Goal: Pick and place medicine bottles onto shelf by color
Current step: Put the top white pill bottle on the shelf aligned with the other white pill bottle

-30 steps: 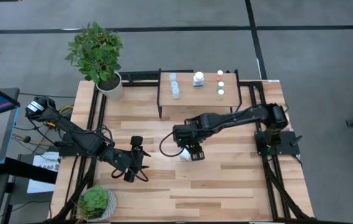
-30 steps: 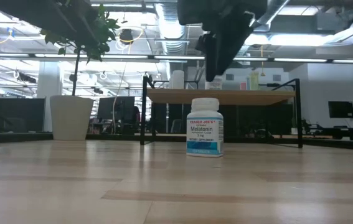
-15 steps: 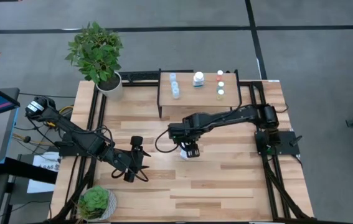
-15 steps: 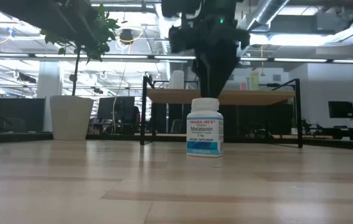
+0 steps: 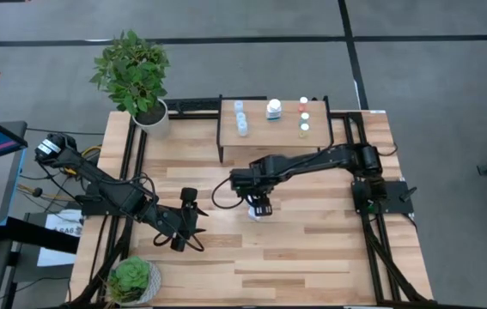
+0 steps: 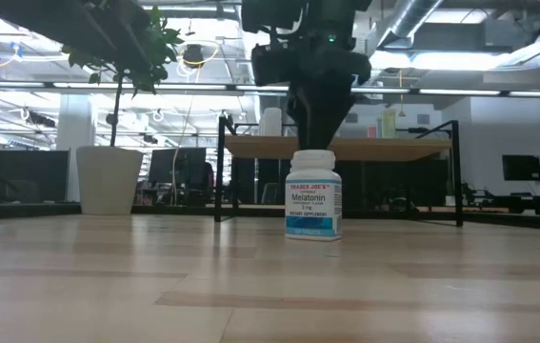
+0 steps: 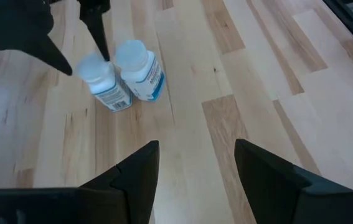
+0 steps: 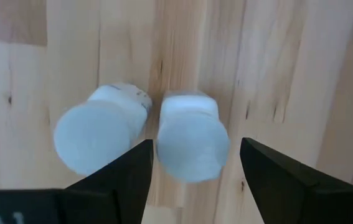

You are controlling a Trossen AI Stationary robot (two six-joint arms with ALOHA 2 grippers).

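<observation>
The right hand [image 5: 262,209] hangs open over two white bottles [image 8: 192,138] standing side by side in front of the shelf [image 5: 260,133], so a pick is starting. Next, it must straddle just one bottle. The left hand [image 5: 193,232], open, waits nearby. Striped tabletop [image 5: 312,249]; office behind.

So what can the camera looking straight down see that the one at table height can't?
Only the high view shows the whole left gripper, open and waiting near the table's front left, a small potted plant at the front edge, and both arms whole. Only the low view shows the Melatonin label on the white bottle standing on the table, and the room behind. Both show the right gripper, open above that bottle, the shelf with small bottles on it, and the tall plant.
</observation>
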